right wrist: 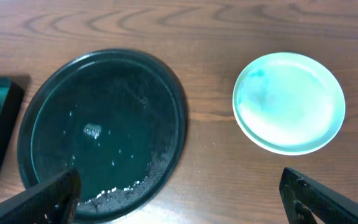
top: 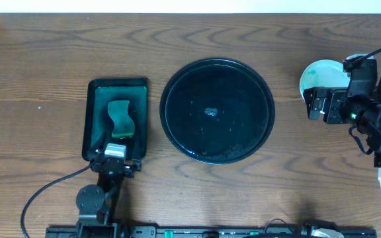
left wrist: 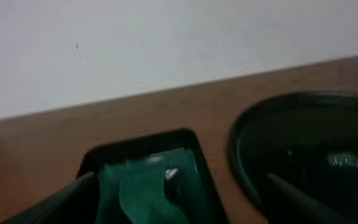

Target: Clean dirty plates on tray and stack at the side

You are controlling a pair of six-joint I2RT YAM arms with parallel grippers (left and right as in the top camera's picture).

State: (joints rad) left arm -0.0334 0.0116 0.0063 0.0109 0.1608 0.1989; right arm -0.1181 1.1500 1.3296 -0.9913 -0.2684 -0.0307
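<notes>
Ahead of the right gripper (right wrist: 178,186), toward the finger on the right side of its wrist view, the dirty plates (right wrist: 289,102) sit stacked on the wooden table (top: 45,53). The top plate is pale mint with only a faint green haze near one edge. How many lie under it cannot be told. The right gripper's fingers are spread wide with nothing between them, and it hangs well above the stack without touching it. Ahead toward its other finger lies the tray (right wrist: 123,106), round and black. Its floor is wet with droplets and scattered with white specks near the closer rim. The tray stands apart from the plates, with bare wood between them.

The left gripper (left wrist: 180,180) is spread too and holds nothing. Just in front of it is a dark green rectangular tray (top: 90,119) holding a green sponge (top: 120,119).
</notes>
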